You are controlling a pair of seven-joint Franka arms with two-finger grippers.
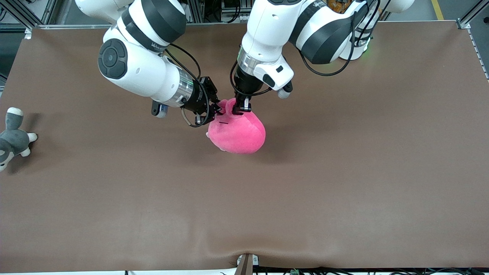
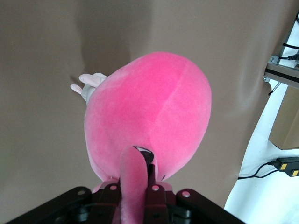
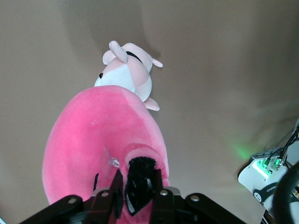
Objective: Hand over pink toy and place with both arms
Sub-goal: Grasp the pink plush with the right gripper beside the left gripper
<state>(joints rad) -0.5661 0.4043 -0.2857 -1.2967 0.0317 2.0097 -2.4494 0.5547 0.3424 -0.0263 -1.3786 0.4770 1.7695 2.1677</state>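
Note:
The pink toy [image 1: 238,131], a round hot-pink plush, hangs in the air over the middle of the table, held by my left gripper at its top. My left gripper [image 1: 242,109] is shut on one of its floppy pink nubs; in the left wrist view [image 2: 138,176] the nub fills the gap between the fingers, with the toy's body [image 2: 149,112] below. My right gripper [image 1: 217,110] is closing on a dark patch at the toy's top edge, beside the left gripper. In the right wrist view [image 3: 136,176] that black patch sits between the fingers, above the toy [image 3: 93,140].
A small pale pink-and-white plush puppy [image 3: 128,70] lies on the brown table [image 1: 344,172] under the hanging toy; it peeks out in the left wrist view [image 2: 88,83] and is hidden in the front view. A grey-and-white plush animal [image 1: 13,137] lies at the table's edge on the right arm's side.

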